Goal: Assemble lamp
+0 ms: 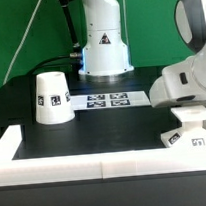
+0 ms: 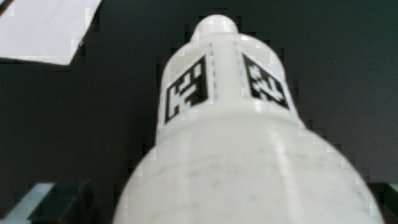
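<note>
The white bulb (image 2: 222,120) fills the wrist view, its narrow tip pointing away from the camera and two square tags on its neck. My gripper (image 2: 214,205) is open at its wide body; the fingers show on either side of it. In the exterior view the gripper (image 1: 189,112) hangs low at the right, just above the flat tagged base (image 1: 189,136), and the arm hides the bulb. The cone shade (image 1: 51,99) stands on the black table at the left, apart from the gripper. A white slab corner (image 2: 45,30) shows beyond the bulb; I cannot tell what it is.
The marker board (image 1: 107,100) lies at the back middle in front of the white robot pedestal (image 1: 105,51). A raised white rim (image 1: 76,161) borders the table's front and left sides. A green curtain hangs behind.
</note>
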Controlling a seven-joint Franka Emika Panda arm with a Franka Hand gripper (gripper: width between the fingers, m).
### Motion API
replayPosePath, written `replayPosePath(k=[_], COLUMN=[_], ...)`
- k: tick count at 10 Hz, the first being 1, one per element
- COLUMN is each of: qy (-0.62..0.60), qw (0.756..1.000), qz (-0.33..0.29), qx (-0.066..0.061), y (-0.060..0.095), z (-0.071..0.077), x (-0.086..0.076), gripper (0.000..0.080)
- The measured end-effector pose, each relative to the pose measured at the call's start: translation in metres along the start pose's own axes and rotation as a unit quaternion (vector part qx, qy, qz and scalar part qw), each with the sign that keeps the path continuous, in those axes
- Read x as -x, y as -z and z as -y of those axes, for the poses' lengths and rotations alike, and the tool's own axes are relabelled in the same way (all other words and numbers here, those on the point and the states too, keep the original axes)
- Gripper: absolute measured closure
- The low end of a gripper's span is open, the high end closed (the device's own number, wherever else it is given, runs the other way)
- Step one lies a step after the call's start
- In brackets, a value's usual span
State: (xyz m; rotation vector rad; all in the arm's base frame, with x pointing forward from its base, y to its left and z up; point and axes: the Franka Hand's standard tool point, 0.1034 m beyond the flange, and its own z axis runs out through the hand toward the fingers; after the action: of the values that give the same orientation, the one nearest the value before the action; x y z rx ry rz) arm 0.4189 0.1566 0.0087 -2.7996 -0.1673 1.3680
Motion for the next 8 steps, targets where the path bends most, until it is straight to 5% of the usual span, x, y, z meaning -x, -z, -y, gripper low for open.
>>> replayPosePath(k=[2,3,5,8], qy=[0.0,-0.001,-0.001,0.012], qw=[1.0,1.0,1.0,1.0], qz=[0.0,0.0,-0.001,-0.019], qx=[0.0,-0.001,-0.002,-0.014], y=[-0.001,-0.001,0.0,0.026], z=[-0.001,-0.001,-0.002,-0.015], x=[0.0,0.0,-0.001,0.006], gripper=[0.0101,0.0212,0.0223,0.0223])
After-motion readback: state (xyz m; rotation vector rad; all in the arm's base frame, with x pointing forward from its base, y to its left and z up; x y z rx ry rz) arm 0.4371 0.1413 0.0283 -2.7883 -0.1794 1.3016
